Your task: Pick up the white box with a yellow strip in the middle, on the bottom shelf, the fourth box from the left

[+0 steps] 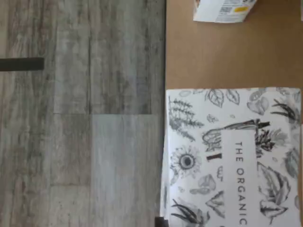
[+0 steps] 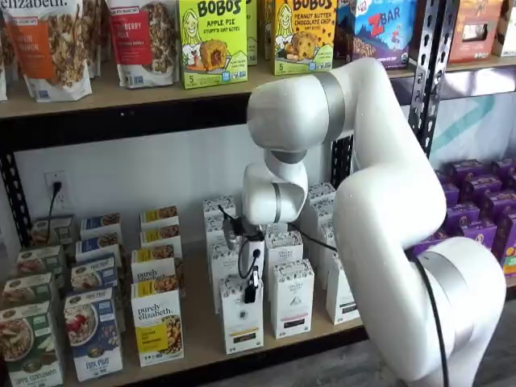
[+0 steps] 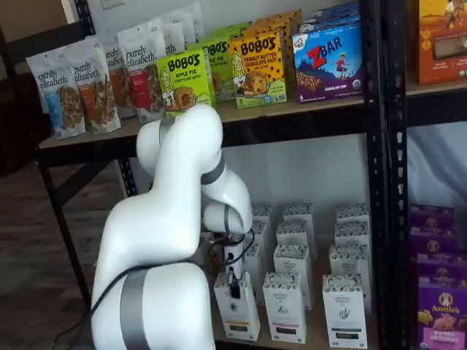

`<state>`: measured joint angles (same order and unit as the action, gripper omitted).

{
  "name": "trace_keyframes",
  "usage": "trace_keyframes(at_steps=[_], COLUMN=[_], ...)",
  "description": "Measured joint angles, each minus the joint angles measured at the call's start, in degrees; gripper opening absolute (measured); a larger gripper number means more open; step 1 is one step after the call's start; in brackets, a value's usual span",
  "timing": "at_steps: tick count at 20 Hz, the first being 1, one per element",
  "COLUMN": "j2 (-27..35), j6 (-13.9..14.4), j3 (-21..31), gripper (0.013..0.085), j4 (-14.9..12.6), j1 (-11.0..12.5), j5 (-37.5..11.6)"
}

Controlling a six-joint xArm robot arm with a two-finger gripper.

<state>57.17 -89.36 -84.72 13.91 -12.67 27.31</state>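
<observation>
The white box [image 2: 241, 321] stands at the front of the bottom shelf [image 2: 201, 343], with a thin yellow-orange strip under its small dark logo; it also shows in a shelf view [image 3: 238, 310]. My gripper [image 2: 252, 284] hangs just over its top front, and a black finger [image 3: 235, 284] shows against the box with a cable beside it. No gap between the fingers shows, so I cannot tell whether they are open or shut. The wrist view shows a black-speckled carton top [image 1: 232, 156] printed "THE ORGANIC" on the tan deck [image 1: 227, 56] at the shelf's front edge.
A like white carton with a pink strip [image 2: 292, 300] stands right beside the white box, and more stand behind it. "purely elizabeth" boxes [image 2: 157, 326] stand to its left. Purple boxes [image 2: 472, 230] fill the neighbouring bay. A black upright [image 2: 425, 72] rises behind the arm. Grey plank floor [image 1: 80, 118] lies below the shelf edge.
</observation>
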Motion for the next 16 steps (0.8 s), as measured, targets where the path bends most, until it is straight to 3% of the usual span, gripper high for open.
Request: trace_keyframes(at_steps=[16], j2=[-11.93], j6=[-0.72], j3=[17.38], gripper=[0.049], j4=[2.66], j1=[-2.37], j5=[-5.08])
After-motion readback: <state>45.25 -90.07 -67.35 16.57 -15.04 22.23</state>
